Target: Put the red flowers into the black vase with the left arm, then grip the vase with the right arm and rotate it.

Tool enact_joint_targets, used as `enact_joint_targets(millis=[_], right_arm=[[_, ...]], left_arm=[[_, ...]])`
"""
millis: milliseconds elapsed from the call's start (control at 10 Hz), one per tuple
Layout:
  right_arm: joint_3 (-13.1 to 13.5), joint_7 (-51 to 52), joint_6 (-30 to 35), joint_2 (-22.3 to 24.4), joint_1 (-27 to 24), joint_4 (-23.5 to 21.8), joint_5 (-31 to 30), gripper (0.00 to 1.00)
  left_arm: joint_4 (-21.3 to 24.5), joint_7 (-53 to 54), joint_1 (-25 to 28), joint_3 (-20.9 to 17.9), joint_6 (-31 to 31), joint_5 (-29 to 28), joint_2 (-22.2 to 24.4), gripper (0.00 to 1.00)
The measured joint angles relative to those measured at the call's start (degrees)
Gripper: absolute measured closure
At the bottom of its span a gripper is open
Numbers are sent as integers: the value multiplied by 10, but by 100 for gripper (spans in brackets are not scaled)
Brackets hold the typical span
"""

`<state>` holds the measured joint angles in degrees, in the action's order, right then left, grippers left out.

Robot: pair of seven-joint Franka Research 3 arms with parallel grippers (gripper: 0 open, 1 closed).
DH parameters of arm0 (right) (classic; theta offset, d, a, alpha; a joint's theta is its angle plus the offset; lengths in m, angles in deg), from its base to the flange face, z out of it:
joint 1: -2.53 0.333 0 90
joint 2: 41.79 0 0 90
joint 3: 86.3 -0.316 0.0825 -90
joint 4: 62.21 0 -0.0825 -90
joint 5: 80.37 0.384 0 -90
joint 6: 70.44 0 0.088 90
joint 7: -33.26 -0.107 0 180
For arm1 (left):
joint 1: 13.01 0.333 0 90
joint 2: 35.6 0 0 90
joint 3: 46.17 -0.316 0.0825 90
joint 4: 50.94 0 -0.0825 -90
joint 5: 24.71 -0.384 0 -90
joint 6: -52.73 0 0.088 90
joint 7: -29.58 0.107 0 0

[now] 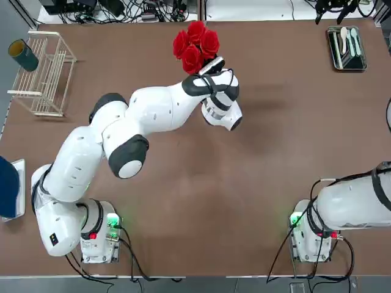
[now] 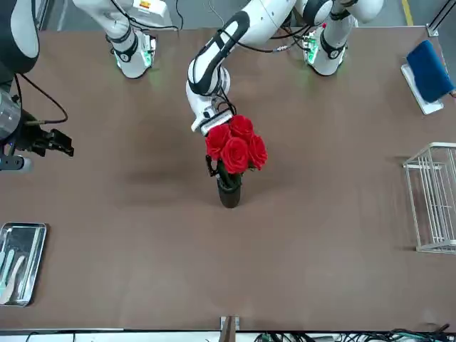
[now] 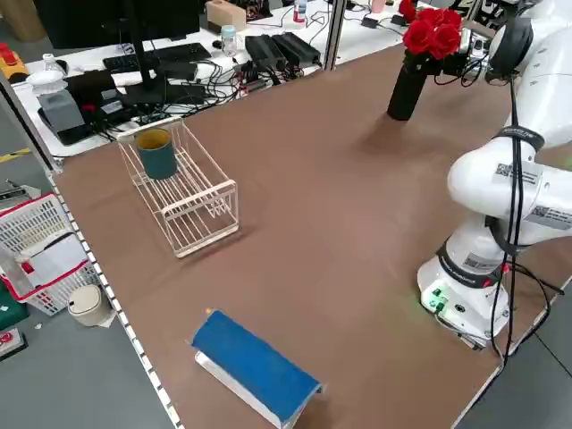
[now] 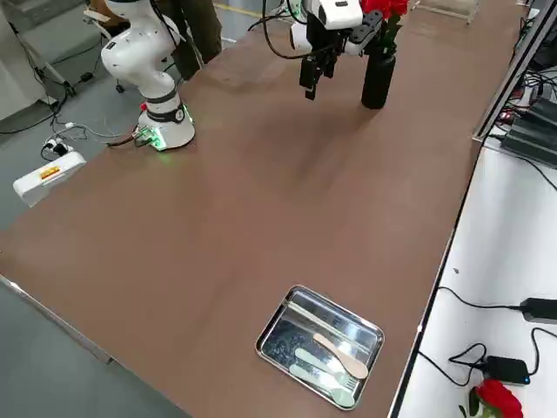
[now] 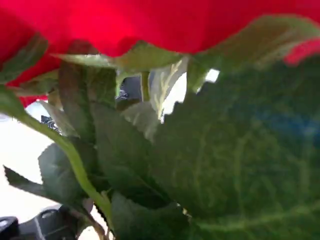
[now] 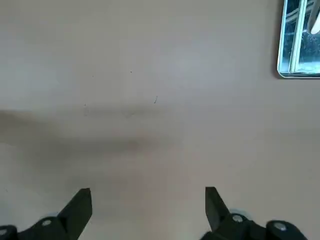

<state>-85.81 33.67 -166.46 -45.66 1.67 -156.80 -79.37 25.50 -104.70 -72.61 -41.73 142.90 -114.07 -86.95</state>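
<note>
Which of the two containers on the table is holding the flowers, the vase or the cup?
The black vase, standing upright mid-table with the red flowers in it. The teal cup sits in the wire rack.

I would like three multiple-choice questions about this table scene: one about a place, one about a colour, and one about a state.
1. Where are the red flowers?
A. in the black vase
B. in the wire rack
C. on the metal tray

2. What colour is the cup in the wire rack?
A. white
B. dark teal
C. red

3. How is the right end effector?
A. shut on the vase
B. shut on a spoon
C. open, empty

Answers: 1 A, the stems go down into the vase in the front view. 2 B, the left side view shows it teal. 3 C, its fingers stand apart over bare table.
</note>
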Motion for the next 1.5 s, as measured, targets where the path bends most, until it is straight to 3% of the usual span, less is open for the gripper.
enact_joint_targets(millis=[1500], right_arm=[[0,-11,0,0,7,0,0,0]], left_arm=[[1,-3,-33,8,2,0,-7,0]])
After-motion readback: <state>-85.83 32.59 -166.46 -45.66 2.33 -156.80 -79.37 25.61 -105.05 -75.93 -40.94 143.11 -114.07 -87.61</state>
